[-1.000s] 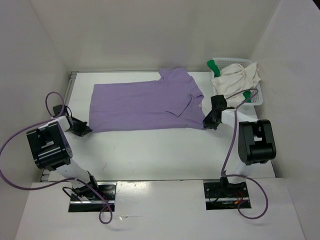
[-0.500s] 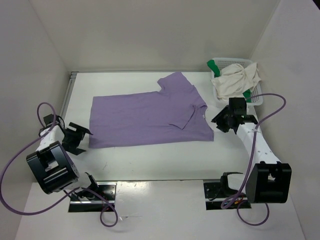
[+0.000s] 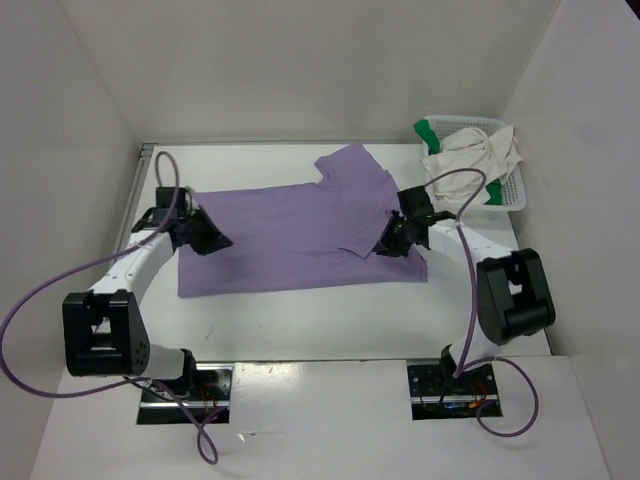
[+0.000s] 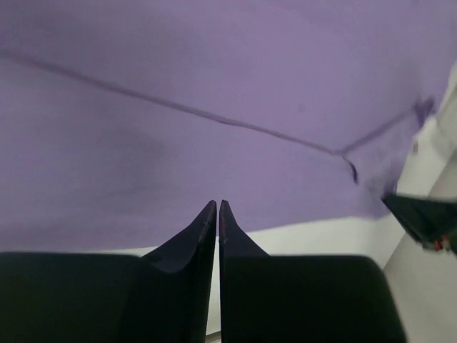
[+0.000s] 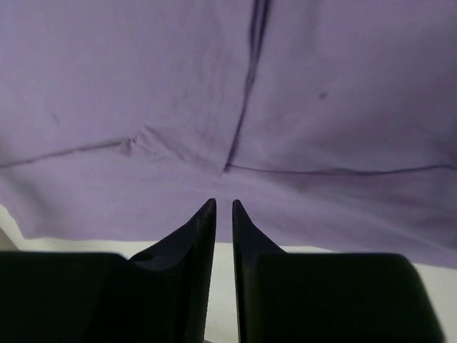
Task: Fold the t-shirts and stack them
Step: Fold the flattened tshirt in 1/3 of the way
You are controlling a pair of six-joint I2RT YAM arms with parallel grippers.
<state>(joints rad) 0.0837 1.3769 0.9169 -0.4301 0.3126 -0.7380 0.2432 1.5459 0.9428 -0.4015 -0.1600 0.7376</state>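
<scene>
Barely begun with lavender t-shirt [image 3: 290, 225] partly folded mid-frame, left gripper [image 4: 218, 207] pressed together, right gripper [image 5: 223, 205] barely parted, cream t-shirt [image 3: 470, 160] and green t-shirt [image 3: 427, 130] in basket [image 3: 512, 203] upper right

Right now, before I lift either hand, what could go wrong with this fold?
1. The left hand is shut with the lavender t-shirt lying past its tips, so it may lift nothing.
2. The right hand sits by the sleeve, where layers seem to overlap. Closing there could pinch several layers and drag the fold crooked.
3. The right arm's cable arcs close to the basket and might snag it.
</scene>
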